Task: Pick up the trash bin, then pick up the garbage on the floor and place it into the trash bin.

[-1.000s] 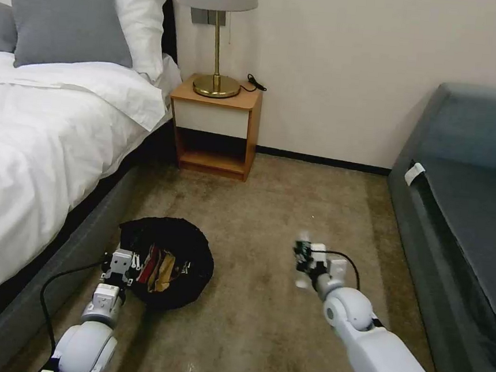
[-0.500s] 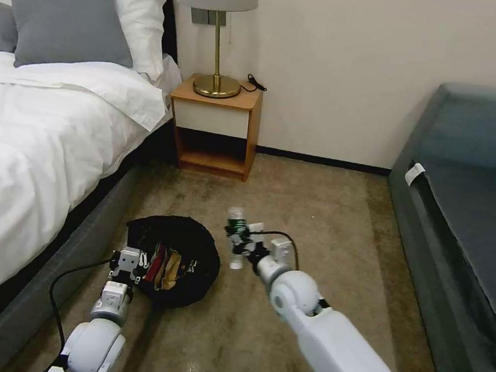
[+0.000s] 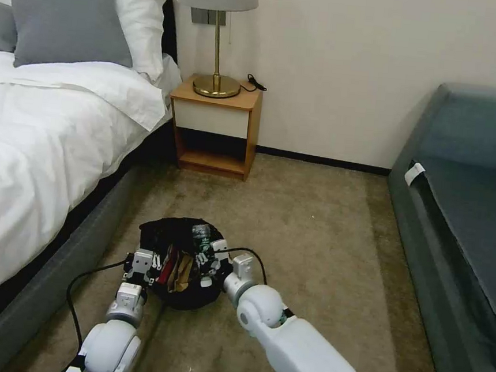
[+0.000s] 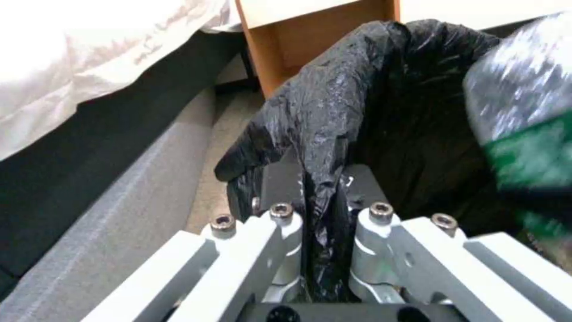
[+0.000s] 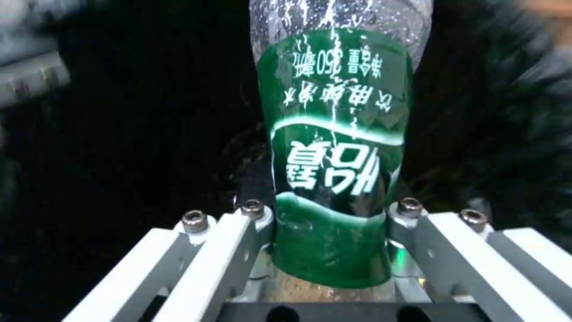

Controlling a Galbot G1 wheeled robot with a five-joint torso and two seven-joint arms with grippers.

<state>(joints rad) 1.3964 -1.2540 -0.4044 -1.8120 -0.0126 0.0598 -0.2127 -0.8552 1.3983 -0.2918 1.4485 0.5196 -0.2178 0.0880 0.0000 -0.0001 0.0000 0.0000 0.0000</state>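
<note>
The trash bin [image 3: 165, 238], round and lined with a crinkled black bag, hangs just above the carpet beside the bed. My left gripper [image 3: 142, 259] is shut on its left rim; the left wrist view shows the bag [image 4: 325, 120] pinched between the fingers [image 4: 280, 176]. Inside lie a red-and-white packet [image 3: 166, 258] and a gold-brown wrapper [image 3: 183, 268]. My right gripper [image 3: 208, 256] is shut on a clear bottle with a green label [image 3: 201, 241] [image 5: 334, 147] and holds it over the bin's mouth. That bottle [image 4: 524, 120] also shows at the left wrist view's edge.
A bed with white sheets [image 3: 38, 133] runs along the left, its grey base [image 3: 48, 284] close to the bin. A wooden nightstand [image 3: 215, 128] with a brass lamp [image 3: 217, 38] stands at the wall. A grey-blue sofa [image 3: 471, 217] lines the right. Open carpet [image 3: 324, 245] lies between.
My right arm has swung left with the bottle, from mid-carpet to over the bin's mouth. The left arm has shifted the bin a little to the right.
</note>
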